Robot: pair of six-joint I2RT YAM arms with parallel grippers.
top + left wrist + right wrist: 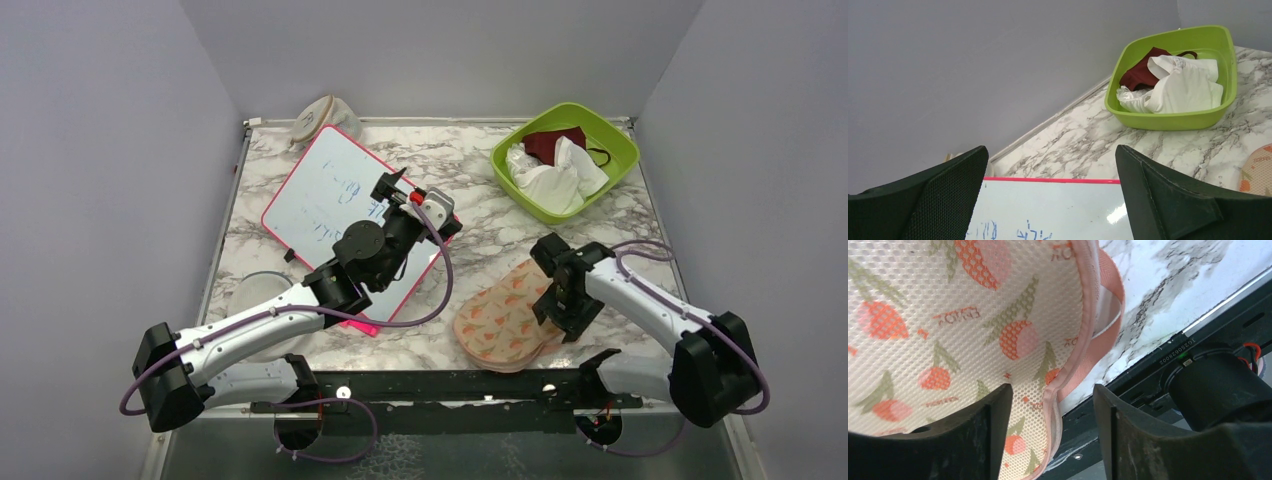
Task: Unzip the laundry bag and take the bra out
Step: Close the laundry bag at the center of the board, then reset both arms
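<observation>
Peach mesh printed with orange-red fruit, the laundry bag (505, 320) lies on the marble worktop (480, 215) near the front edge. Your right jaws stand spread over its right end, with its pink zip edging (1098, 325) passing between them unpinched. White cloth sits in the green basin (627, 150) at the far right, beside a maroon mask (552, 143). Your left jaws hang wide apart above the pink-framed whiteboard (320, 195), holding nothing.

From above, the right end effector (555, 305) covers part of the bag (500, 325); its wrist view crops the bag. The whiteboard (320, 195) scribbles are too small to read.
</observation>
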